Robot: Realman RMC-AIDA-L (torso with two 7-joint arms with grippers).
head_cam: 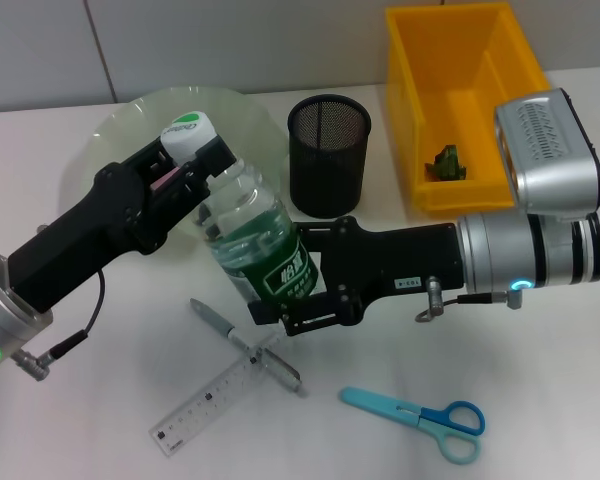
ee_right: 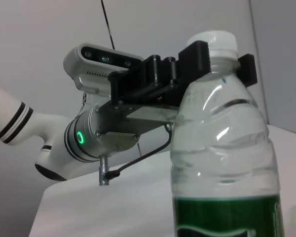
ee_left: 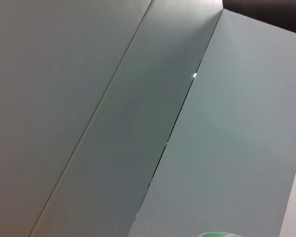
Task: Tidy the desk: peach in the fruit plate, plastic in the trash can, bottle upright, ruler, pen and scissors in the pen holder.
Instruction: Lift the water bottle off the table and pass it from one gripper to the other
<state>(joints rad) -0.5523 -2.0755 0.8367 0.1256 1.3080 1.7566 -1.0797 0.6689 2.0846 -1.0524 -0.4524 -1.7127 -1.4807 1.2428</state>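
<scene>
**Both grippers at the water bottle, held upright above the desk**

The water bottle (head_cam: 252,235), clear with a green label and a white cap, stands close to upright in the middle of the white desk (head_cam: 540,400). The left gripper (head_cam: 202,160) is clamped on its neck just under the cap; the right wrist view shows a black finger (ee_right: 195,54) on each side of the neck. The right gripper (head_cam: 280,285) comes in from the right and is open around the labelled lower body of the bottle. Whether the bottle's base touches the desk is hidden by the gripper.

Behind the bottle lies the pale green fruit plate (head_cam: 130,125), partly covered by the left arm. The black mesh pen holder (head_cam: 328,155) stands just right of the plate, apart from the bottle. Farther right sits the yellow bin (head_cam: 460,100), with a small green crumpled item (head_cam: 446,163) inside it.

Near the front edge, a grey pen (head_cam: 242,342) lies diagonally, crossing over a clear ruler (head_cam: 210,402). The blue scissors (head_cam: 420,417) lie shut to the right of them, well apart from the pen holder.

The left wrist view shows grey wall panels (ee_left: 138,123) and, at the bottom edge, a bit of the bottle's cap.
</scene>
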